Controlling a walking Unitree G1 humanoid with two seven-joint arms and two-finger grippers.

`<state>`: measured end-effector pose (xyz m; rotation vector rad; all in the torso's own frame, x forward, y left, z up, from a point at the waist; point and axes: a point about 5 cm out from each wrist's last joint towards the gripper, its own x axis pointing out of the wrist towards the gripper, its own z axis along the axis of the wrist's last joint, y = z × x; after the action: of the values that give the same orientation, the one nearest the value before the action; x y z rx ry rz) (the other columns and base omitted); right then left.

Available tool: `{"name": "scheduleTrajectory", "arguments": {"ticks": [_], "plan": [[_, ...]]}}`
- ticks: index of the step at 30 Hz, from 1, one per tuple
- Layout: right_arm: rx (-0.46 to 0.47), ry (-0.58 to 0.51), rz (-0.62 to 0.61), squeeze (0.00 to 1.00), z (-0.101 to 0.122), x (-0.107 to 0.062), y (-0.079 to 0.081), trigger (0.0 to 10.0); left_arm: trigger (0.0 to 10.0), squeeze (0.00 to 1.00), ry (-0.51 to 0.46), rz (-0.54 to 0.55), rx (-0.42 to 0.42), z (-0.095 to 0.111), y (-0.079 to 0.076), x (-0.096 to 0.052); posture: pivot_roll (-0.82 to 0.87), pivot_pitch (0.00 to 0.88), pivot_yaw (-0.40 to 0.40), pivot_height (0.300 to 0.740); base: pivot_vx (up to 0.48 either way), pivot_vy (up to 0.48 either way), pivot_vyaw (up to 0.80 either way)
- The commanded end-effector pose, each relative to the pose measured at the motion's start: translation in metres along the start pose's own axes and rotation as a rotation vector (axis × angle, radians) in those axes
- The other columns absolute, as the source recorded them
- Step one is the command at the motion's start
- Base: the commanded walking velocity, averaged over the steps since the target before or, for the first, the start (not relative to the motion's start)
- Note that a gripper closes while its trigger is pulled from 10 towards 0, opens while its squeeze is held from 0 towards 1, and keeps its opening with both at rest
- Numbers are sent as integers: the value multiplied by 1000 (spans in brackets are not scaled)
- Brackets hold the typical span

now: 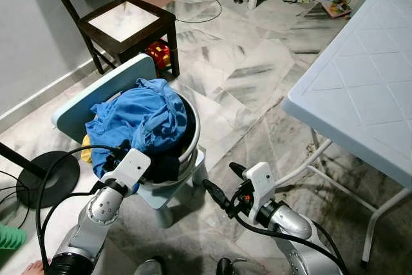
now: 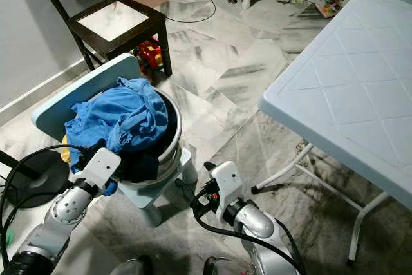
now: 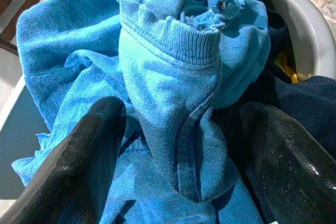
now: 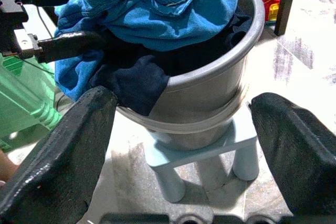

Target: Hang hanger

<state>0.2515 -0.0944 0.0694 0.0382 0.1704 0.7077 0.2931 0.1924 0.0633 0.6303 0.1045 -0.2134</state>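
so far no hanger can be made out anywhere; what lies before the robot is a grey basin (image 1: pixel 192 134) heaped with laundry, standing on a small pale blue stool (image 1: pixel 168 192) on the marble floor (image 1: pixel 244 82). if a hanger is in there, it is buried under the cloth, and i cannot tell.

the left gripper (image 3: pixel 178 145) is the nearer arm by far. its fingers (image 3: pixel 79 156) are spread wide, one on each side of a hanging fold of the blue shirt (image 1: pixel 141 117), right at the near left rim of the basin. in the left wrist view the fold runs straight away from the fingers, its ribbed cuff at the far end, so its long axis lies along the reach and not across it. the fold sits between the fingers but neither visibly presses on it yet. a dark navy garment (image 4: pixel 131 80) lies underneath, spilling over the near rim.

the right gripper (image 1: pixel 222 188) hovers near and to the right of the stool, about level with the basin's rim, its fingers (image 4: pixel 58 150) also spread and holding nothing; the basin lies ahead of them, a little apart.

the white folding table (image 1: pixel 360 88) stands to the right, well apart, and a dark wooden chair (image 1: pixel 122 20) is on the far left. my judgement: the coming move belongs to the left arm, closing on the fold.
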Motion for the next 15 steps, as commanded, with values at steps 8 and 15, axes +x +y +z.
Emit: {"name": "scheduleTrajectory", "arguments": {"ticks": [8, 15], "plan": [[11, 0, -22, 0, -5, -3, 0, 10000, 10000, 0, -74, -61, 46, 5, -7, 9, 80, 207, -26, 740, 0, 0, 0], [1, -12, -50, 0, 0, -4, -9, 10000, 0, 0, -82, -67, 25, 5, -11, 8, 77, 202, -23, 740, 0, 0, 0]]}}
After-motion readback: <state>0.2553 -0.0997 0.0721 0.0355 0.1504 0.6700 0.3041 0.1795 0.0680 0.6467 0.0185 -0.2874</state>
